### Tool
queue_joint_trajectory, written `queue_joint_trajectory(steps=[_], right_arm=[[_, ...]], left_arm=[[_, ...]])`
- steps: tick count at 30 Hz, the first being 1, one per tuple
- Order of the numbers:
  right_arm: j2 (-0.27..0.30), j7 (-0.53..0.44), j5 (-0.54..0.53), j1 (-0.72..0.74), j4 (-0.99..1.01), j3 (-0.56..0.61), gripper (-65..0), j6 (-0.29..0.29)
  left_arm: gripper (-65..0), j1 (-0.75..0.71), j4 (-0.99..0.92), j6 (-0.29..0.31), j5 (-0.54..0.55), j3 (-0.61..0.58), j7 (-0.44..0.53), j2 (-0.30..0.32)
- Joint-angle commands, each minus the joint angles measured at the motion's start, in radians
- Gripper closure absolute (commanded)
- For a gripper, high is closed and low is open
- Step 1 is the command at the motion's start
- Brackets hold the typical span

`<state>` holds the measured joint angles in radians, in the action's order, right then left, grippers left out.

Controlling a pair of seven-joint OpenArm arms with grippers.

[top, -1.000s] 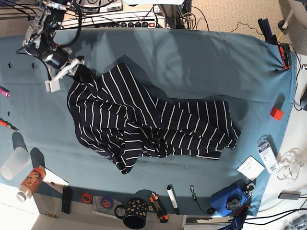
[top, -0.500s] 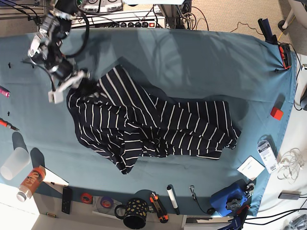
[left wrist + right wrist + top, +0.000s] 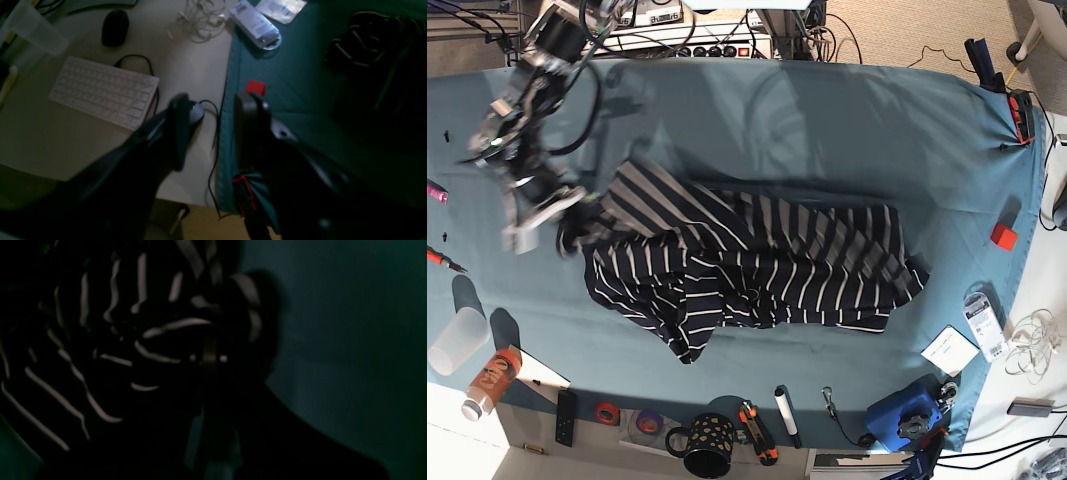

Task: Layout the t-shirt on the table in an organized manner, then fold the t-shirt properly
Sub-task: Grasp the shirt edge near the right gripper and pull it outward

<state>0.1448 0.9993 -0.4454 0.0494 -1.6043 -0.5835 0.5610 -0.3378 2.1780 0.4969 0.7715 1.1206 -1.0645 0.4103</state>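
Note:
The dark t-shirt (image 3: 747,265) with thin white stripes lies crumpled across the middle of the teal table (image 3: 827,130). At its left end, my right gripper (image 3: 569,228) is shut on a bunched edge of the cloth, which rises off the table toward it. The right wrist view is very dark. It shows striped t-shirt (image 3: 110,340) folds gathered at the closed right gripper (image 3: 210,356). My left gripper (image 3: 213,133) hangs open and empty over the table's (image 3: 300,100) edge, away from the t-shirt (image 3: 370,43).
A red block (image 3: 1003,236), a card (image 3: 949,350) and a packet (image 3: 982,322) lie near the right edge. Along the front edge are a mug (image 3: 710,445), a plastic cup (image 3: 457,340), a can (image 3: 492,380) and a blue device (image 3: 905,412). A keyboard (image 3: 103,91) sits beside the table.
The right gripper has shut on the t-shirt's upper-left edge and moved down and left in the base view, dragging and lifting that flap. The left gripper is unchanged.

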Motion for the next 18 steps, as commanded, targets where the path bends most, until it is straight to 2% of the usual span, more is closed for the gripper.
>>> queue_joint_trajectory(steps=[1,5,8,12,14,16,18], right_arm=[[0.044,-0.055,0.011,0.036,-0.019,-0.019,0.0,-0.017],[0.146,-0.077,0.063,0.082,-0.019,-0.034,0.0,-0.066],[0.199,-0.074,0.062,0.086,-0.019,-0.034,0.0,-0.074],[0.202,-0.005,0.061,0.084,-0.019,-0.033,0.0,-0.075],[0.196,0.013,0.066,0.083,-0.019,-0.033,0.0,-0.075],[0.200,-0.016,0.088,0.084,-0.019,-0.033,0.0,-0.076],[0.212,-0.102,0.175,0.084,-0.019,-0.034,0.0,-0.105]], left_arm=[[-23.5,0.000,0.012,-0.003,0.014,0.008,0.026,0.019],[-23.5,0.000,0.012,-0.002,0.053,0.007,0.025,0.019],[-23.5,0.000,0.012,0.001,0.060,0.007,0.025,0.011],[-23.5,0.000,0.012,0.002,0.100,-0.025,-0.002,-0.019],[-23.5,0.000,0.012,0.027,0.127,-0.070,-0.028,-0.040],[-23.5,0.000,0.012,0.055,0.127,-0.140,-0.028,-0.064],[-23.5,0.000,0.012,0.055,0.126,-0.219,-0.028,-0.087]])
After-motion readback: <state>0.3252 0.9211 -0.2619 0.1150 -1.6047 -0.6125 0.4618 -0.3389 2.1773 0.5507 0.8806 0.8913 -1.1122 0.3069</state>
